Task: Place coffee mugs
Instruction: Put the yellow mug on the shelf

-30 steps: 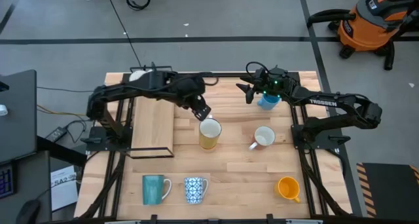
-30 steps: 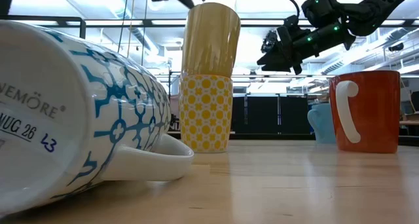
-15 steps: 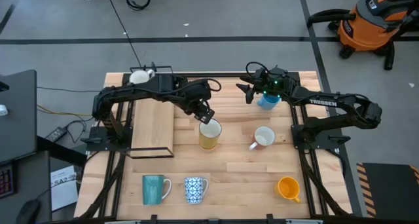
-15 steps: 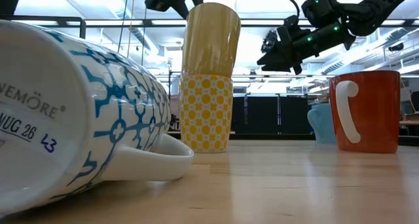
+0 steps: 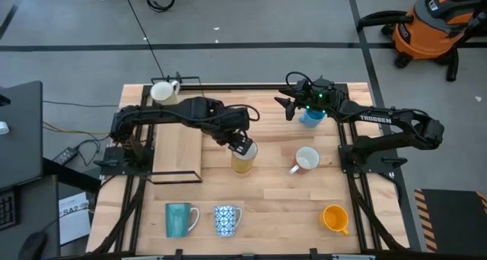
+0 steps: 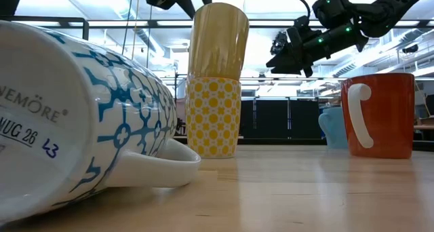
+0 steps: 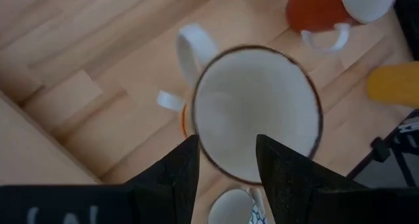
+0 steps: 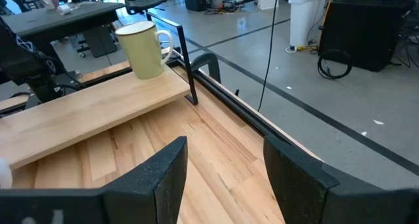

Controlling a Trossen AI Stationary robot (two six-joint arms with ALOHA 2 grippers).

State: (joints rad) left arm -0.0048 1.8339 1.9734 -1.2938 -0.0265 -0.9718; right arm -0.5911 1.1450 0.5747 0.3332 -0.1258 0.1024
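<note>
A tan mug with a white inside (image 6: 217,41) stands stacked on a yellow-patterned mug (image 6: 213,117) mid-table (image 5: 242,161). My left gripper (image 5: 242,144) hangs open right over the top mug's mouth (image 7: 255,112), its fingers on either side of the near rim, apart from it as far as shows. My right gripper (image 5: 299,108) waits open above the light blue mug (image 5: 310,118). A red-orange mug (image 5: 307,159) stands to the right. Teal (image 5: 179,219), blue-and-white patterned (image 5: 227,220) and orange (image 5: 335,218) mugs sit along the near edge. A pale yellow mug (image 8: 145,49) stands on the shelf's far end.
A wooden shelf with a black frame (image 5: 176,147) fills the table's left part. The patterned mug lies on its side close to the low camera (image 6: 88,117). Bare wood shows between the stack and the near row. An orange shop vacuum (image 5: 434,24) stands off the table.
My left gripper has moved toward the near edge and slightly right, from beside the stacked mugs' far-left side to right above the top mug, turning as it went. The mugs have stayed put.
</note>
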